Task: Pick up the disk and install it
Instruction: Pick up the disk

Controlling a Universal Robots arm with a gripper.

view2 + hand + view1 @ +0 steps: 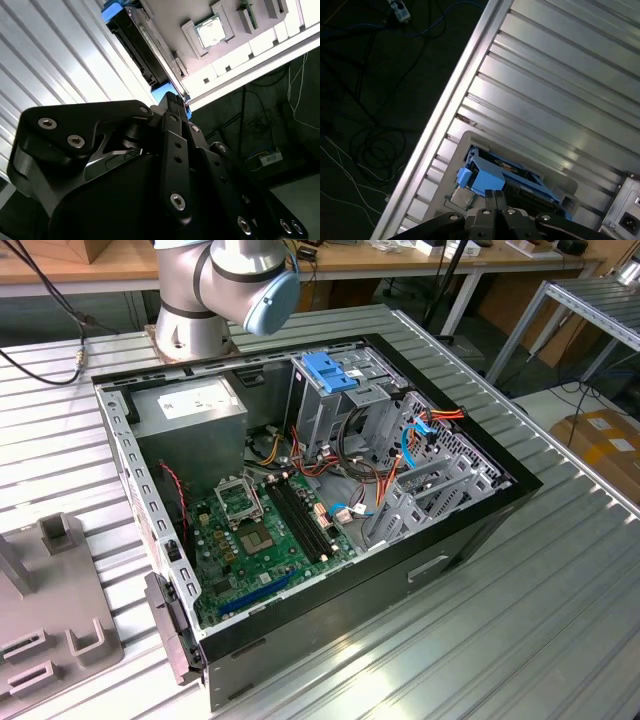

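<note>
No slip risk: gripper (pixel 494 193) closed on nothing, up above disk (pixel 485 180) blue edge; disk not held, sits in tray by table (pixel 545 75) rim.

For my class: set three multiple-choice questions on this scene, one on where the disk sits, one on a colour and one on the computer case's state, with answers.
1. Where is the disk?
A) on a wooden shelf
B) in a grey tray on the ribbed table
C) on the floor

2. What colour is the disk's bracket?
A) red
B) blue
C) yellow

3. How is the computer case?
A) open on top
B) closed by a panel
C) wrapped in foil

Answers:
1 B: both wrist views show the disk in the grey tray on the ribbed table.
2 B: the bracket edging it is blue.
3 A: the exterior view looks straight onto the motherboard.
</note>
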